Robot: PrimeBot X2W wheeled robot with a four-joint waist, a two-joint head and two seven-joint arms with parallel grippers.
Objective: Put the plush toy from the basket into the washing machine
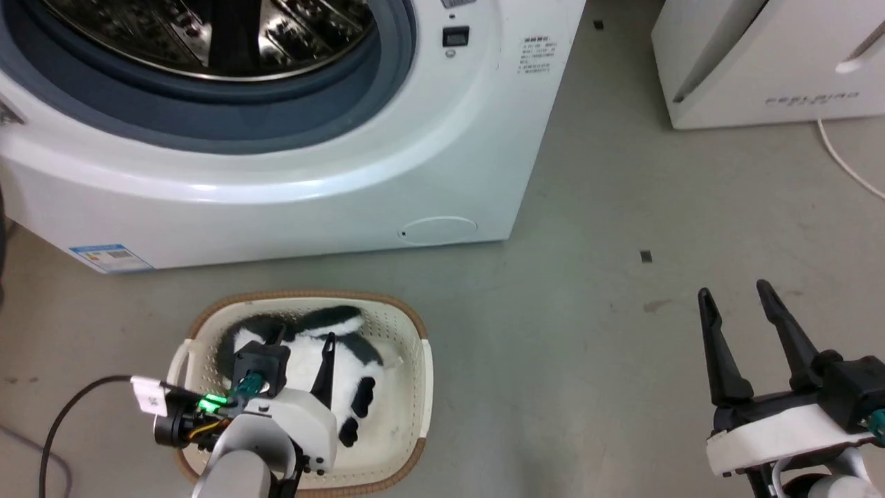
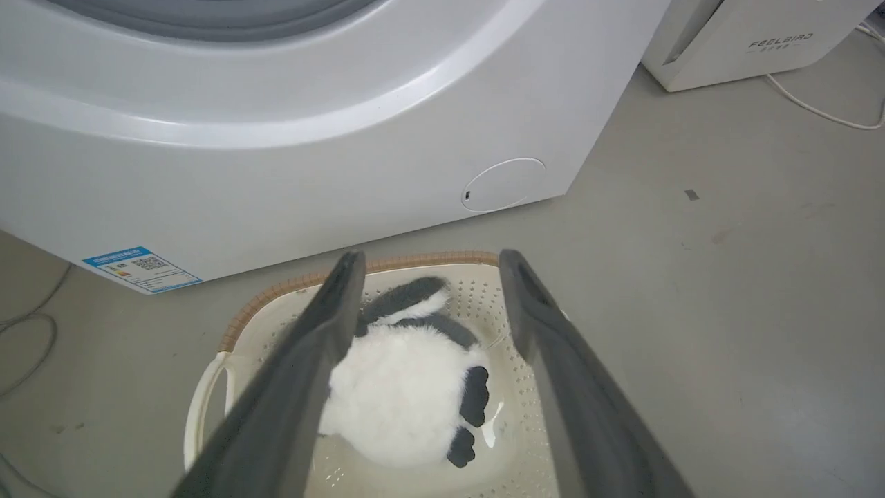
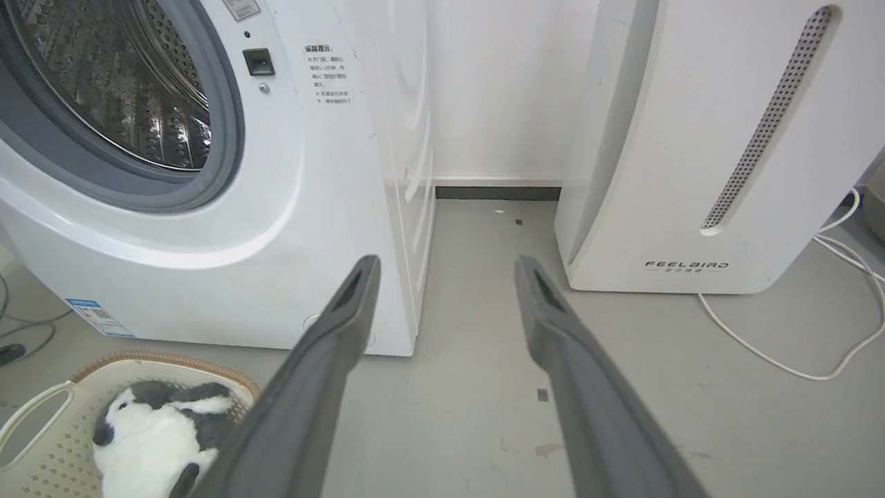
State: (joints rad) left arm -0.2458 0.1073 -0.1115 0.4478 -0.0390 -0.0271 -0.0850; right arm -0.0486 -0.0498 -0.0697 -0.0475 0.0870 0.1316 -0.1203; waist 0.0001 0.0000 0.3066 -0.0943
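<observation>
Basket (image 1: 311,295) holding the plush toy (image 2: 401,394) sits on the grey floor (image 1: 588,277) just in front of the washing machine (image 1: 276,187), whose steel drum (image 1: 221,34) stands open above it behind the grey door ring (image 1: 207,117). The toy lies inside the basket, white body uppermost, black limbs toward the basket's right wall.

The left gripper (image 1: 305,337) is still above the basket with its two dark fingers spread wide, not yet lowered around the toy's body and nothing yet grasped. The tips do not touch the fur yet.

Farther right, the right gripper (image 1: 733,290) hovers over bare floor, jaws released and empty, well apart from the basket. Beyond it stands the white FEELBIRD appliance (image 1: 760,62), its white cable (image 1: 843,162) trailing across the floor.

The step in hand appears to be the grasp. A pinch that catches only loose fluff could let the toy slip on the way up. A fingertip set too low or too wide could snag the perforated wall and drag the light basket along. On the lift, a dangling limb could hook the door ring and pull the toy free.
</observation>
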